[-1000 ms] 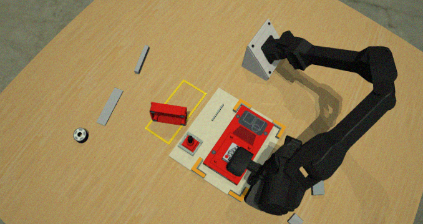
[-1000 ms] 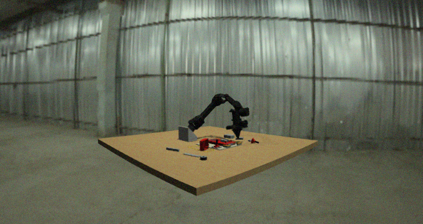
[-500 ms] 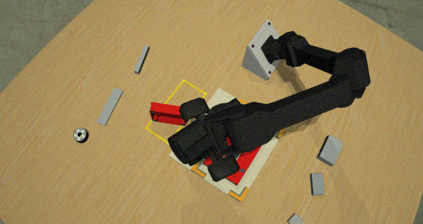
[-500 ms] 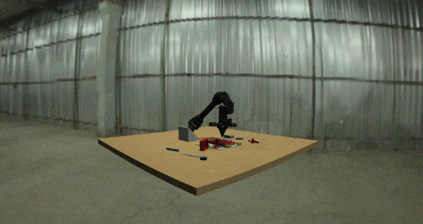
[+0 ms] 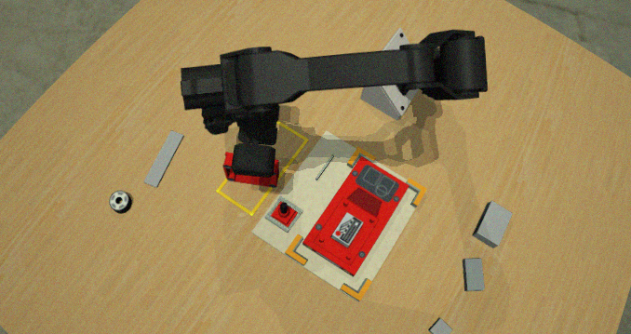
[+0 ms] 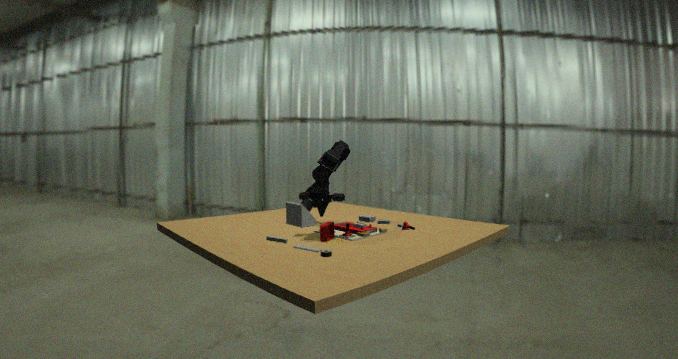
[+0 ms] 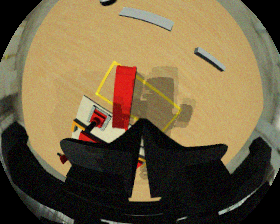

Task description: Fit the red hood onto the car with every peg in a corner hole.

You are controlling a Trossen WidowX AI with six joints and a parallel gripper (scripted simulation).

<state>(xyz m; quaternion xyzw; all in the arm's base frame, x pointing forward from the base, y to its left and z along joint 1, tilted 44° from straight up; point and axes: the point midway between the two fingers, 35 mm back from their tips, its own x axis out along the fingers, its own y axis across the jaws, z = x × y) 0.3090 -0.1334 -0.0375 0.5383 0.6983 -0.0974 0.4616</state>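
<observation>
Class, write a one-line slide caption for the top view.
Arm poised over the red hood beside the jigged car chassis, gripper shut and empty.

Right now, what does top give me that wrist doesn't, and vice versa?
Top only: the chassis whole in its jig with the engine block seated, the grey mounting wedge, and the grey blocks at right; the arm covers much of the hood. Wrist only: the gripper shut, empty, above the table, with the hood's long red face unobstructed just ahead of it. Both: the hood standing on edge across the yellow outline, a grey bar and the small round part.
</observation>
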